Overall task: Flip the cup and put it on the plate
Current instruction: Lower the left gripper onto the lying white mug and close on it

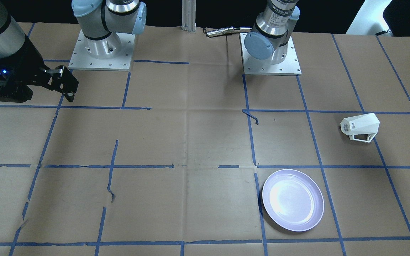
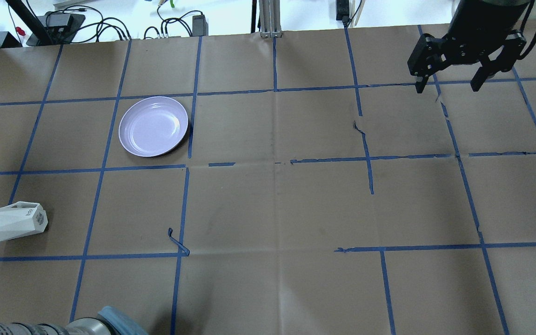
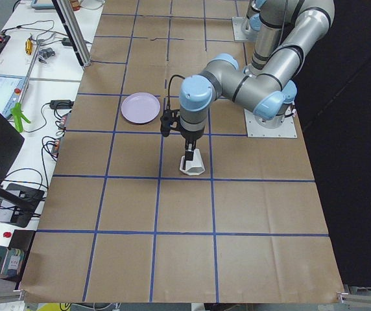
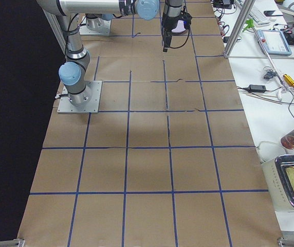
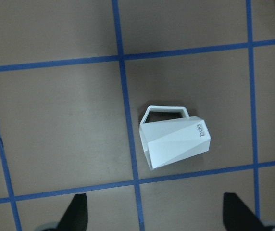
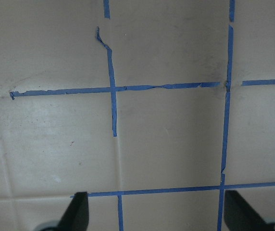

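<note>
The white faceted cup (image 1: 359,127) lies on its side on the brown paper, handle flat toward the operators' side; it also shows in the overhead view (image 2: 15,221) and the left wrist view (image 5: 176,142). The lavender plate (image 1: 293,200) sits empty about one grid square away (image 2: 153,126). My left gripper (image 5: 156,219) is open and empty and hovers above the cup (image 3: 192,165) without touching it. My right gripper (image 2: 449,83) is open and empty, far off over bare paper at the other end of the table (image 6: 156,216).
Blue tape lines grid the paper-covered table (image 2: 277,209). A loose curl of tape (image 1: 251,115) sticks up near the middle. The two arm bases (image 1: 101,46) (image 1: 271,49) stand at the robot's edge. Cables and gear (image 2: 110,23) lie beyond the far edge.
</note>
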Available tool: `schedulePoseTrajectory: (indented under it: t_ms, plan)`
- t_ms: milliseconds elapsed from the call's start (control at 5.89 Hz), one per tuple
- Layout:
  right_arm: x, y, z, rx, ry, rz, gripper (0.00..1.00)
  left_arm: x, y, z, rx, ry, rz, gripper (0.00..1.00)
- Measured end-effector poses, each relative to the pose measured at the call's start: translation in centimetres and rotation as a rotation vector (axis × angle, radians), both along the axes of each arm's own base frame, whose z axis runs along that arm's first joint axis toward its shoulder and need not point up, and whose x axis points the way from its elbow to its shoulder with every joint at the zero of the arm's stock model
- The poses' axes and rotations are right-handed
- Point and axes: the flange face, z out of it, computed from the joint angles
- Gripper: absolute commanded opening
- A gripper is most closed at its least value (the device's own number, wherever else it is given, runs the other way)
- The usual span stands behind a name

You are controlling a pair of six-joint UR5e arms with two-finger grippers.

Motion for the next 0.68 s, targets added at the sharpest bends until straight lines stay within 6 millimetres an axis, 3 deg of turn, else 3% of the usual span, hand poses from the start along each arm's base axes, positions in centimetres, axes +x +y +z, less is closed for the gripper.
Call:
schedulePoseTrajectory:
  t_ms: [340,679]
  plan:
    - [0.0,0.0,0.0,0.000,0.000,0.000,1.00,3.9,2.5,-4.3,-0.042,0.167,0.056,0.99]
    - [0.0,0.0,0.0,0.000,0.000,0.000,1.00,8.2,4.4,-12.1,-0.102,0.466,0.147,0.99]
